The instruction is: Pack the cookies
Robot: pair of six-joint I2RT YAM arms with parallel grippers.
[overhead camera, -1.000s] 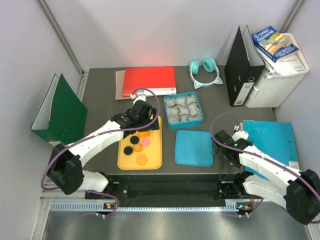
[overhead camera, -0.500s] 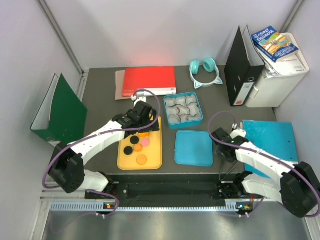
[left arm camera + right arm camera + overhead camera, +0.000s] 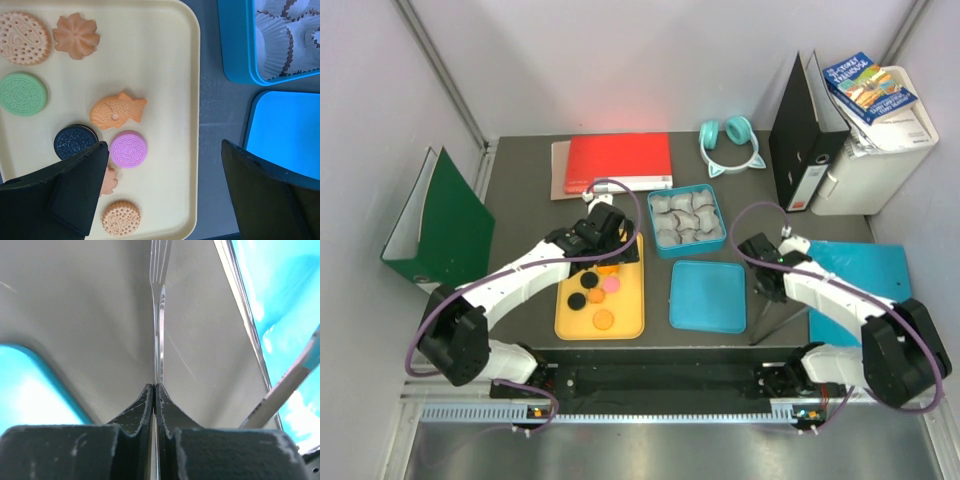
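Several cookies lie on the yellow tray (image 3: pixel 165 60): a pink disc (image 3: pixel 128 149), a black disc (image 3: pixel 75 141), a green disc (image 3: pixel 22 94), an orange fish (image 3: pixel 117 112), tan rounds and flower shapes. My left gripper (image 3: pixel 162 150) hovers open above the tray's far right part, with nothing between its fingers. From above, the left gripper (image 3: pixel 605 235) sits over the tray's (image 3: pixel 570 325) far end. My right gripper (image 3: pixel 155 387) is shut on a thin metal utensil (image 3: pixel 159 315) with tines at its tip. It stands right of the blue lid (image 3: pixel 708 295).
A blue tin (image 3: pixel 651 220) lined with paper cups stands behind the lid. A red book (image 3: pixel 620 160), green binder (image 3: pixel 445 225), headphones (image 3: pixel 728 140), black binder (image 3: pixel 800 150), white box (image 3: pixel 880 150) and blue folder (image 3: pixel 860 275) ring the work area.
My right gripper has gone from open to shut on the metal utensil, and its arm has shifted away from me beside the lid. The left arm has barely moved.
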